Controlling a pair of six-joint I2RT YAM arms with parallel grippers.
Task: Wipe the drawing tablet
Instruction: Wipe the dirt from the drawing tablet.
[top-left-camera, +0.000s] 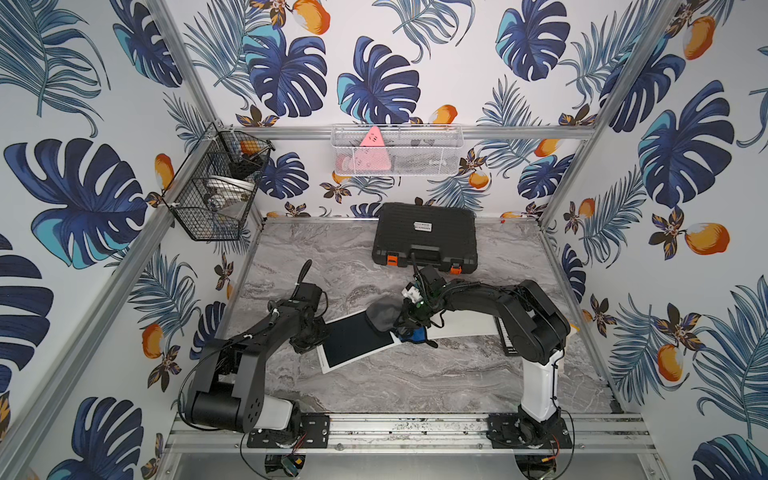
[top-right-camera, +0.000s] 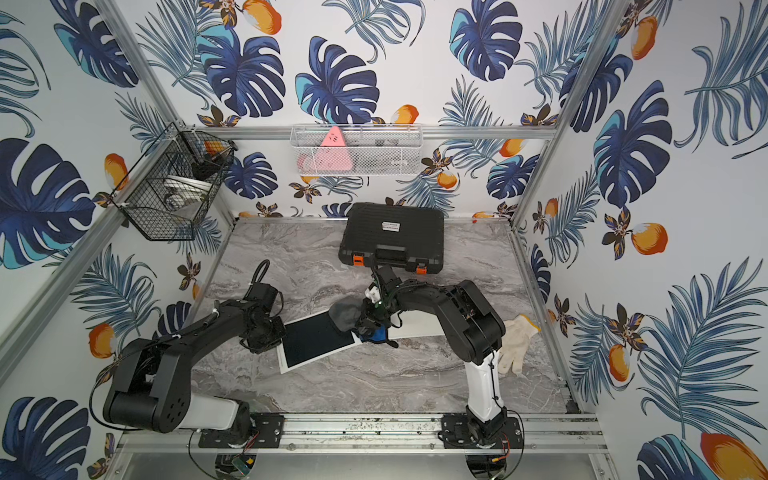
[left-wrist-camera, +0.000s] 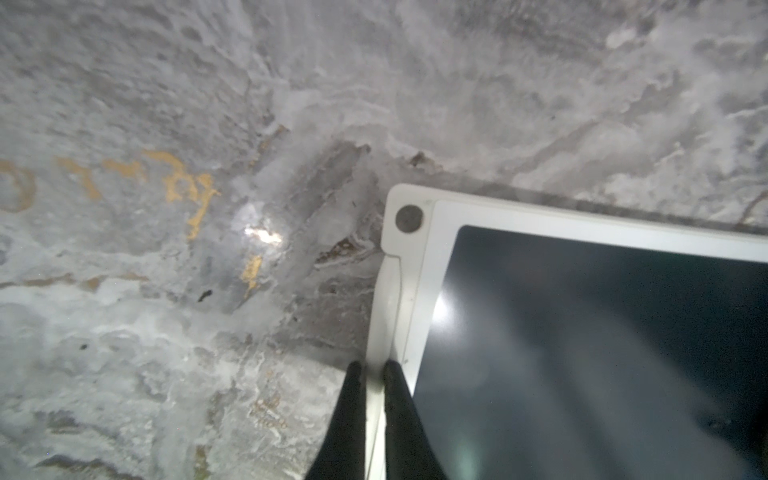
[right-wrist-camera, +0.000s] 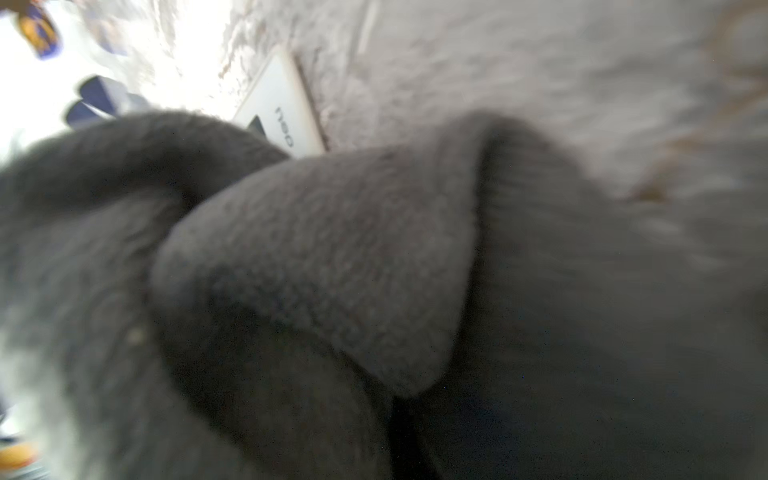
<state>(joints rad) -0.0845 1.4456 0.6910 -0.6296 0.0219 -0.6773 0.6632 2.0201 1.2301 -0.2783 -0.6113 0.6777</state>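
Grey marble-look surface (top-left-camera: 415, 374), booth w/ leafy wallpaper all round. Black tool case (top-left-camera: 424, 237) sits beyond the right jaws, and a white glove (top-right-camera: 517, 343) lies well apart from both.

Drawing tablet (top-left-camera: 353, 340) lies flat btwn the two sets of jaws. Left jaws are pinched narrow on its white rim near a corner. Right jaws are buried in a grey cloth (right-wrist-camera: 332, 270) and closed on it, w/ the cloth resting on the screen end nearest them.

Tablet looks thin, stiff and light. Prob. slides easily on stone, and the screen could scratch, so grip the rim only and press gently. Cloth's soft, floppy.
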